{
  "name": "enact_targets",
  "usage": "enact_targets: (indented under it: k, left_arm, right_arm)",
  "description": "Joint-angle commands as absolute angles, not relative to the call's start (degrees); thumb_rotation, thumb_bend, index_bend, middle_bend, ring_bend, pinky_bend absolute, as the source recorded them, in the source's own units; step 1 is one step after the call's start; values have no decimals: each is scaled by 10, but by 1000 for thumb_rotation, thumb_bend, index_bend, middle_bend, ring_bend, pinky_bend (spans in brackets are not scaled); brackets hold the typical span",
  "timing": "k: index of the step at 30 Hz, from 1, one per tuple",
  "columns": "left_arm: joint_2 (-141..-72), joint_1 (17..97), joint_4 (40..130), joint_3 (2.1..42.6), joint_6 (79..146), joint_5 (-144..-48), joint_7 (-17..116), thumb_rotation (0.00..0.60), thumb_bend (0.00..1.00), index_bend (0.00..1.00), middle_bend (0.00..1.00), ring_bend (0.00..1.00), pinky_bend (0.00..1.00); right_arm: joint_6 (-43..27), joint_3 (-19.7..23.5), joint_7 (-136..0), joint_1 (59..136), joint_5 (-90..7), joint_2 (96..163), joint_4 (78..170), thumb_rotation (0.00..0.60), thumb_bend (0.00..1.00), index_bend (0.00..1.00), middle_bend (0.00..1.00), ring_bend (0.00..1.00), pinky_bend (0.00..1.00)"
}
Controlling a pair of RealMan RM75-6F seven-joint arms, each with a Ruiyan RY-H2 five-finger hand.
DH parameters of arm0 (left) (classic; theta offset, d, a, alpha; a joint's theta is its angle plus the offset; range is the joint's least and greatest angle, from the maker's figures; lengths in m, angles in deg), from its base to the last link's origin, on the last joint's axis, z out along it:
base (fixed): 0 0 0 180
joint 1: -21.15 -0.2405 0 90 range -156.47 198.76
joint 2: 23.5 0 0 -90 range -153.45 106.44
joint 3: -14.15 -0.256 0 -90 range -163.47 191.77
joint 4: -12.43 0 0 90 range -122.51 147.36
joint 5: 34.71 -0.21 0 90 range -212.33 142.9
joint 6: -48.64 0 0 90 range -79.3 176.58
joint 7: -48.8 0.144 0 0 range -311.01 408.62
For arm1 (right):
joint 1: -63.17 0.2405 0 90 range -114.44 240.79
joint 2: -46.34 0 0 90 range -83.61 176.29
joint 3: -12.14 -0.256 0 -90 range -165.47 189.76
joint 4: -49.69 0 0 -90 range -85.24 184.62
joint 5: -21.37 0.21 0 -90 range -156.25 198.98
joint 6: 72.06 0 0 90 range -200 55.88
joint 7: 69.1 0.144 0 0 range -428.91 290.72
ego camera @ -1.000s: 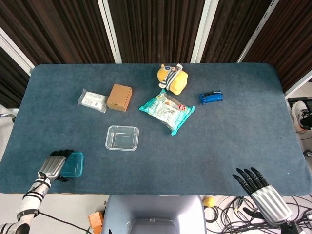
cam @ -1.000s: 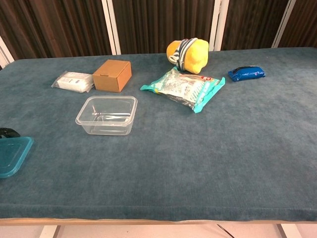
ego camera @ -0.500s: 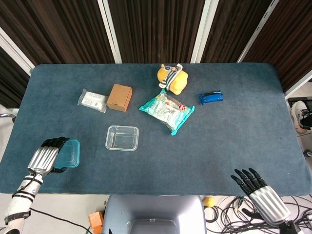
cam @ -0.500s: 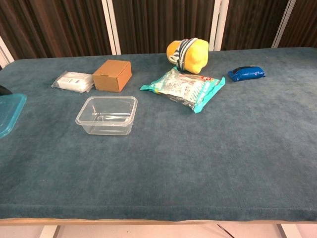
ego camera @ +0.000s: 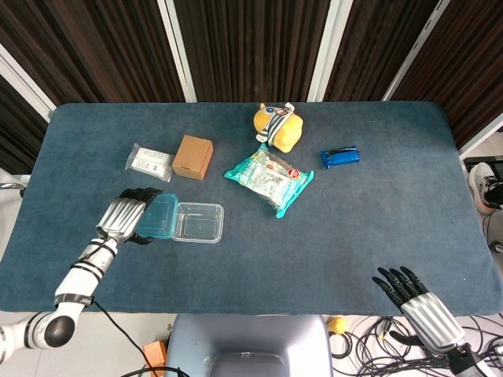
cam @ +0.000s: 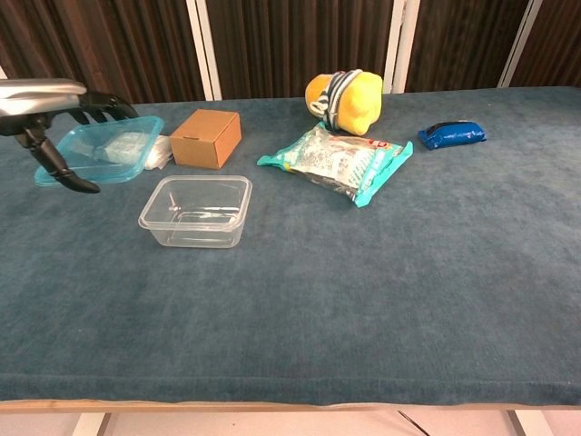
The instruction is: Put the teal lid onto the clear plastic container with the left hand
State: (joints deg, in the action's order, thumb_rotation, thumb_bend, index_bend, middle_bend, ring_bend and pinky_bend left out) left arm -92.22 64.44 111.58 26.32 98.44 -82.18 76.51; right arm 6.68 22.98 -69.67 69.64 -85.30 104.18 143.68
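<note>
My left hand [ego camera: 124, 215] holds the teal lid [ego camera: 157, 216] in the air, just left of the clear plastic container [ego camera: 197, 222]. In the chest view the left hand [cam: 50, 113] grips the teal lid [cam: 104, 150] above the table, up and left of the clear container [cam: 196, 211], which stands empty and upright. My right hand [ego camera: 412, 297] hangs off the table's near right edge, fingers spread and holding nothing.
A brown cardboard box [ego camera: 192, 157] and a white packet [ego camera: 149, 162] lie behind the container. A teal snack bag [ego camera: 269, 177], a yellow plush toy [ego camera: 278, 127] and a blue packet [ego camera: 339, 156] sit further right on the blue table [ego camera: 354, 228].
My left hand has lifted the teal lid from the table's near left corner and carried it right, up to the container's left side. The right hand has barely moved.
</note>
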Motion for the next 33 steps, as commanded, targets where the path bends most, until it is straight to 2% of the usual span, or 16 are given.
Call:
enact_targets:
  k: [1, 10, 18, 33]
  left_arm:
    - [-969, 698, 1068, 271, 950, -756, 794, 600, 248, 454, 793, 585, 237]
    - [-1027, 772, 1030, 258, 956, -669, 842, 600, 248, 430, 780, 554, 204]
    - [-1057, 822, 1044, 245, 988, -608, 889, 600, 248, 400, 763, 535, 174]
    - [-1058, 877, 1071, 235, 1011, -508, 928, 600, 248, 339, 715, 504, 153]
  right_arm:
    - [57, 227, -689, 703, -844, 1038, 1439, 600, 57, 0, 0, 0, 0]
    - [68, 230, -659, 704, -844, 1024, 1435, 600, 57, 0, 0, 0, 0]
    - [85, 235, -634, 701, -852, 1016, 1424, 600, 57, 0, 0, 0, 0]
    - [93, 240, -619, 700, -861, 1012, 1415, 600, 57, 0, 0, 0, 0]
